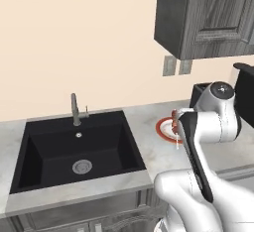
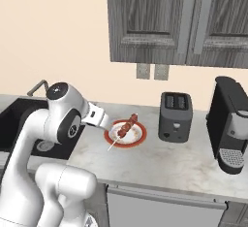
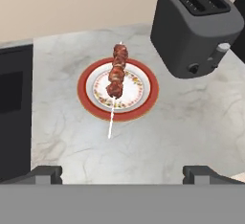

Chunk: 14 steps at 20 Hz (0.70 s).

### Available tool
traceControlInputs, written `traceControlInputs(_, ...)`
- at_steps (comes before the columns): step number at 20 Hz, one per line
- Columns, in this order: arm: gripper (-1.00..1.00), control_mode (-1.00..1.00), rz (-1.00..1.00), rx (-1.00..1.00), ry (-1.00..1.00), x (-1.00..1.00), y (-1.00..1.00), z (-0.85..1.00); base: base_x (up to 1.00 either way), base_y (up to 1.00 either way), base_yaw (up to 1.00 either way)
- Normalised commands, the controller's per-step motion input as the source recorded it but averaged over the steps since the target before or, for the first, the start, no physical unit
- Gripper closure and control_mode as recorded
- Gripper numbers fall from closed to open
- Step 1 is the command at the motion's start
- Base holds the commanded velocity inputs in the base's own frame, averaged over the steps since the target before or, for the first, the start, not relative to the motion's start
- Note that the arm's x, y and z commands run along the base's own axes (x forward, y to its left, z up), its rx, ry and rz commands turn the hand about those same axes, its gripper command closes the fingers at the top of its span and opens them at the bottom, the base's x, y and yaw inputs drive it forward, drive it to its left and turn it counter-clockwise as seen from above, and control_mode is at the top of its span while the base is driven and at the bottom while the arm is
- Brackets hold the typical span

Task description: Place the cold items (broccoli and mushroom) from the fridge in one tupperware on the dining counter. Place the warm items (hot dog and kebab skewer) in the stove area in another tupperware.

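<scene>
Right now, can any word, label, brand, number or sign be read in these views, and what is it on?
None can be read.
Toaster: no brand or marking shows.
Coffee machine: no label shows.
Plate: a speckled rim pattern, no letters.
Wall outlets: blank.

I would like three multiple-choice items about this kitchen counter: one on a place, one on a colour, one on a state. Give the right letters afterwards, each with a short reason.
1. Where does the kebab skewer lie?
A. in the sink
B. on the plate
C. on top of the toaster

2. What colour is the rim of the plate?
A. red
B. blue
C. green

3. How do the jaws of the gripper stand?
A. shut on the skewer
B. shut on nothing
C. open, holding nothing

Key: 1 B, the meat rests across the plate, beside the toaster. 2 A, a red band rings the patterned centre. 3 C, in the hand view the fingertips stand far apart, short of the plate.
</scene>
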Motion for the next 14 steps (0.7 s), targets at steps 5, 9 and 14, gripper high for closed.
traceControlInputs(5,-1.00,-1.00,0.00,0.00,0.05,0.31,-0.04,-0.25,0.00,0.00,0.00)
traceControlInputs(9,-1.00,-1.00,0.00,0.00,0.08,0.38,-0.08,-0.26,0.00,0.00,0.00)
traceControlInputs(14,-1.00,-1.00,0.00,0.02,0.08,0.40,-0.11,-0.22,0.00,0.00,0.00)
